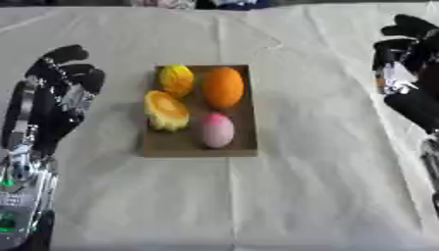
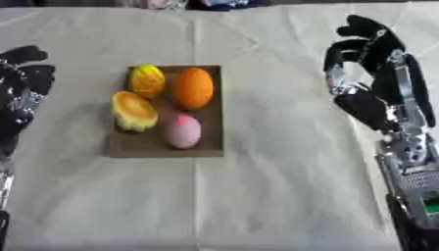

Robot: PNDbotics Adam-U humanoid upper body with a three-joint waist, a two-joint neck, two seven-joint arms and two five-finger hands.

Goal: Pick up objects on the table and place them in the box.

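Note:
A flat brown box (image 1: pixel 241 143) lies in the middle of the table. In it sit an orange oval fruit (image 1: pixel 224 87), a yellow fruit (image 1: pixel 176 79) at the back left, a yellow-orange fruit (image 1: pixel 166 111) hanging over the box's left edge, and a pink egg-shaped one (image 1: pixel 217 130) at the front. My left hand (image 1: pixel 60 93) is raised left of the box, fingers relaxed and holding nothing. To the right of the box my right hand (image 2: pixel 369 68) is also raised, apart from it, its fingers loosely bent and empty.
A creased white cloth (image 1: pixel 257 196) covers the whole table. Dark and coloured shapes (image 1: pixel 225 4) show along the far edge.

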